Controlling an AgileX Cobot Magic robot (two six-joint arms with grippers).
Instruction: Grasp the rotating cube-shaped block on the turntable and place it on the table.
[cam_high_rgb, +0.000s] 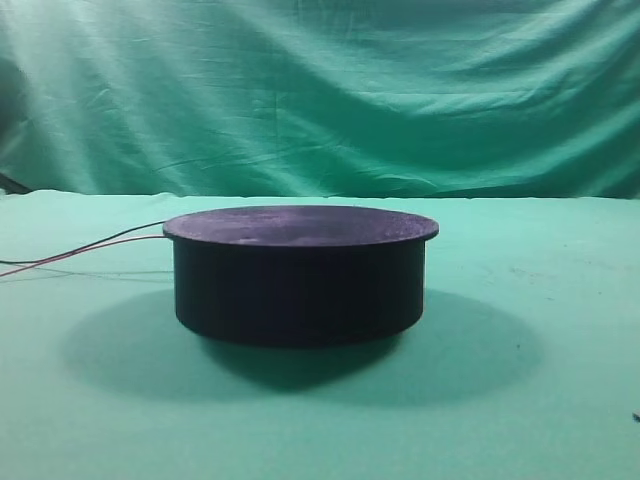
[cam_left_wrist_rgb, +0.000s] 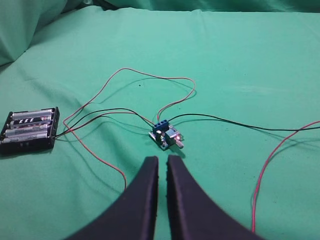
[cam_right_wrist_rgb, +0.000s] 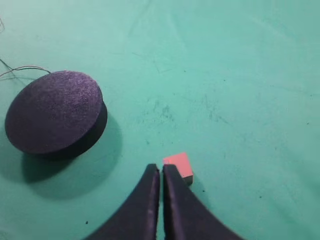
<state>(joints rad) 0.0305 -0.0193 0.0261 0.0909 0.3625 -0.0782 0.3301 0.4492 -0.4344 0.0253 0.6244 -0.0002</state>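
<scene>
A broad green-cloth table (cam_high_rgb: 560, 400) fills every view, running back to a draped backdrop (cam_high_rgb: 320, 90) of the same colour. On it stands the black turntable (cam_high_rgb: 300, 275), its round top bare in both the exterior high view and the right wrist view, with thin red and black wires (cam_high_rgb: 80, 250) trailing off to one side. Those wires lead, in the left wrist view, to a black battery holder (cam_left_wrist_rgb: 30, 130) and a small blue circuit board (cam_left_wrist_rgb: 166, 136) lying on the cloth. The left gripper (cam_left_wrist_rgb: 162, 161) hangs above that board with its dark fingers nearly touching and nothing between them. The right gripper (cam_right_wrist_rgb: 161, 168) hangs over open cloth, jaws likewise all but closed and empty. The cube-shaped block (cam_right_wrist_rgb: 179, 166), salmon-pink, sits flat on the table just beside the right fingertips, well apart from the turntable. Judged from this, the placement looks complete; what remains is a clean retreat, and doing it well means lifting the right arm straight up and away from the block, so the closed fingers do not nudge it across the cloth
</scene>
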